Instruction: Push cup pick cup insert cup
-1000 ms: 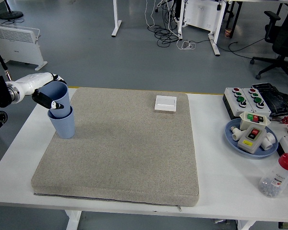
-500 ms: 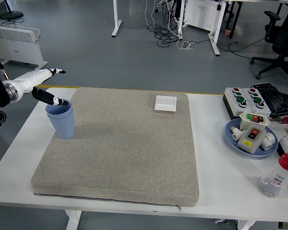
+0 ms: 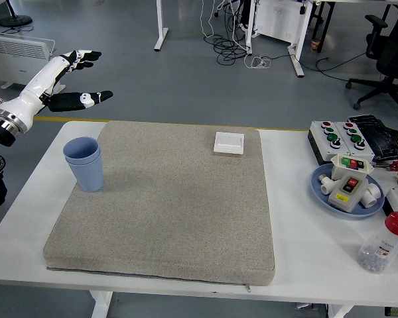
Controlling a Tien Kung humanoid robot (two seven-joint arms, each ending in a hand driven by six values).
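The two pale blue plastic cups stand nested, one seated inside the other, upright on the left part of the grey padded mat that covers much of the white table. Only a thin rim of the inner cup shows above the outer one, so the insertion looks complete, judging from how they sit.

The robot's left hand, white with black fingertips, is raised above and to the left of the cups, well apart from them, with its fingers spread and grasping nothing. The right hand is not visible.

The step in hand appears to be the retreat. To do it well, the open hand should lift up and away to the left, with the thumb and fingers held wide so that none of them catches the rim; the stack is tall, light and probably easy to tip on the soft mat. The arm should not sweep low over the cups.

The white square switch plate at the mat's far edge and the blue dish of control parts on the right are far from the hand's path.
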